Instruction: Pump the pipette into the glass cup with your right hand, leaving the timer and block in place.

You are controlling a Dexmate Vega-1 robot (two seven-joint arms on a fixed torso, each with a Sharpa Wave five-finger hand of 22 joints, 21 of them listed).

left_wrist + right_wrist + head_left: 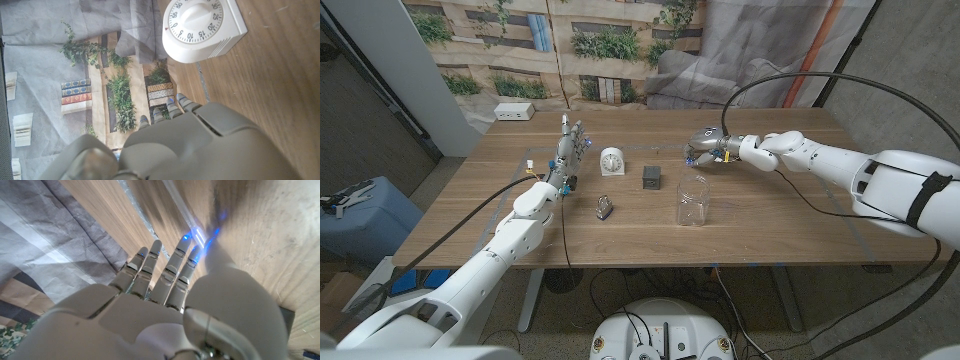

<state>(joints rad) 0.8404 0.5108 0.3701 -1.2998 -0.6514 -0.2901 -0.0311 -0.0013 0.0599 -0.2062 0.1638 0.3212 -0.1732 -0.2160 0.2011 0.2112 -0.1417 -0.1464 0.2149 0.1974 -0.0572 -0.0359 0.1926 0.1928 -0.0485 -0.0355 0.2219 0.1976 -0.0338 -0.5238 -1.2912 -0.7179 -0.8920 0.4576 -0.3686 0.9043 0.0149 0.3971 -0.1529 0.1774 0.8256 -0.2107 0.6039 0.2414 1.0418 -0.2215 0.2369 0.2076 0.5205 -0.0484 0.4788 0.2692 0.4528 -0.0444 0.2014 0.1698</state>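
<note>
Right robot hand (706, 147): reaches in from the right over the far half of the worktop (770, 235), hanging above the wood just behind the glass cup (693, 198); its fingers (170, 275) lie side by side in the right wrist view, blue lights glowing at the tips; whether anything is pinched under them I cannot tell.
Left robot hand (568, 150): is held edge-on in the air above the left of the worktop, fingers pointing up toward the far edge and slightly apart, holding nothing.
Glass cup: clear, upright, near the middle of the worktop, to the right of the block (651, 178).
Pipette: not made out for certain; a small dark and pale object (604, 207) lies on the wood between the left arm and the cup, too small to tell.
Timer (611, 160): white with a round dial, just right of the left robot hand, left of the block.
Readable writing: dial numbers on the timer (202, 25), among them 0, 5, 10, 15, 20, 30, 50, 55.
White box (514, 112): at the far left corner of the worktop.
Edges and room: tape lines mark a rectangle on the wood; bare wood spreads right of the cup and along the near edge.
</note>
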